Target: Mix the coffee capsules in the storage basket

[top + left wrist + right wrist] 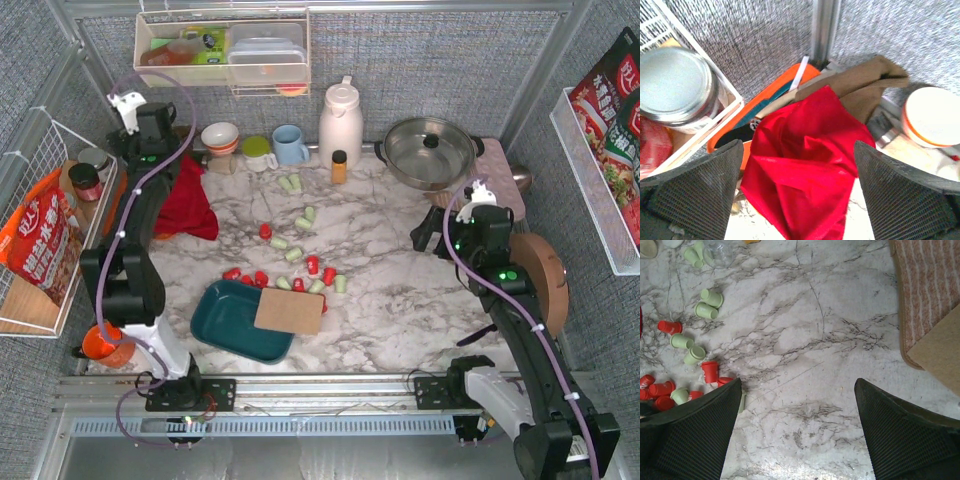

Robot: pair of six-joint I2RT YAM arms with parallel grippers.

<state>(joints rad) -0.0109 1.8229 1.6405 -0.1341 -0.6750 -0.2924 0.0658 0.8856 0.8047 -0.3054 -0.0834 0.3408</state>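
The dark teal storage basket [222, 315] lies at the front centre of the marble table, its right part covered by a brown card [290, 311]. Red and mint green coffee capsules [300, 262] lie scattered on the table behind and beside the basket; none shows inside it. Several also show at the left of the right wrist view [685, 342]. My left gripper [152, 128] is open and empty at the back left, above a red cloth [805, 165]. My right gripper [432, 232] is open and empty over bare marble [805, 390], right of the capsules.
A red cloth [188, 198], bowl [220, 137], blue mug [290, 145], white jug [340, 120], amber bottle [339, 166] and lidded pot [430, 150] line the back. A white wire basket [40, 230] hangs at the left. A brown roll [542, 280] stands by the right arm.
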